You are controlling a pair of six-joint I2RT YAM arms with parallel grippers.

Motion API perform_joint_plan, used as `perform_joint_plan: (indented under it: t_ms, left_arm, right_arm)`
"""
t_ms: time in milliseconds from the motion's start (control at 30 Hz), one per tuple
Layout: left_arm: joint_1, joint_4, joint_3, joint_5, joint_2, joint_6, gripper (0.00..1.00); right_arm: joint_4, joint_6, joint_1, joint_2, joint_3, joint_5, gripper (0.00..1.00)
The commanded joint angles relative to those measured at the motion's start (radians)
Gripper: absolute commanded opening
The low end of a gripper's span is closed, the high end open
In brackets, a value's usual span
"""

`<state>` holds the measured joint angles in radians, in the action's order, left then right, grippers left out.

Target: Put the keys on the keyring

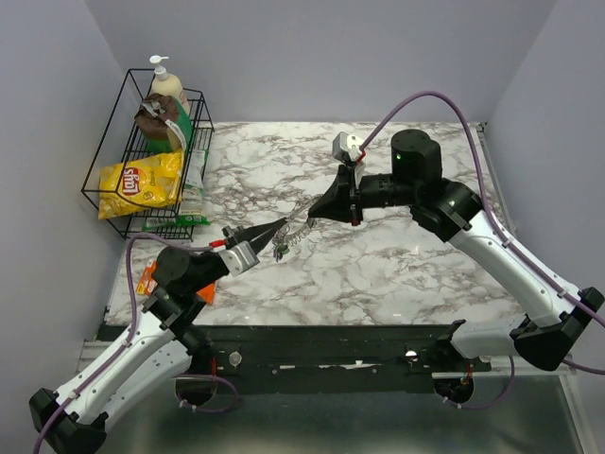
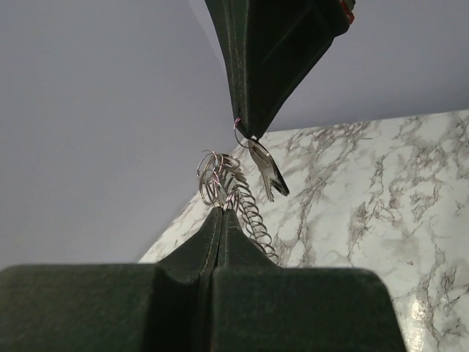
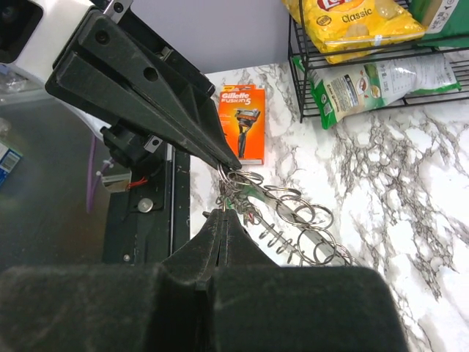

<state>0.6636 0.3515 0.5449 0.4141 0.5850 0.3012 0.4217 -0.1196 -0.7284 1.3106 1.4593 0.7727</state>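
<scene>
Silvery keys (image 2: 268,173) and a white, grey-veined marble table (image 1: 397,274).

The top external camera looks steeply down from behind the near edge onto the whole marble table (image 1: 397,274). Each wrist camera looks closely along its own fingers (image 2: 183,257), facing the other. All three share the keyring (image 1: 293,236) and keys (image 2: 267,172) mid-frame.

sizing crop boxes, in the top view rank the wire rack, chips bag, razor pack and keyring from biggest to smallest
1. wire rack
2. chips bag
3. razor pack and keyring: unranked, since the left arm covers much of the pack
</scene>
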Motion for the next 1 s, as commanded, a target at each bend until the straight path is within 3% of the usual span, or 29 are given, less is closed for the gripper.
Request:
perform_joint_plan:
  t_ms: [0,333,967]
  left_arm:
    - [0.005,0.153,-0.04,0.071,-0.047,0.094,0.0]
    - [0.005,0.179,-0.089,0.138,-0.086,0.222,0.0]
    - [0.005,0.15,-0.08,0.161,-0.074,0.282,0.0]
  right_arm:
    - [0.015,-0.022,0.012,-0.04,-0.019,-0.013,0.01]
    - [0.015,-0.028,0.026,-0.059,-0.027,-0.013,0.01]
    - [0.015,-0.035,0.041,-0.067,-0.033,-0.012,0.01]
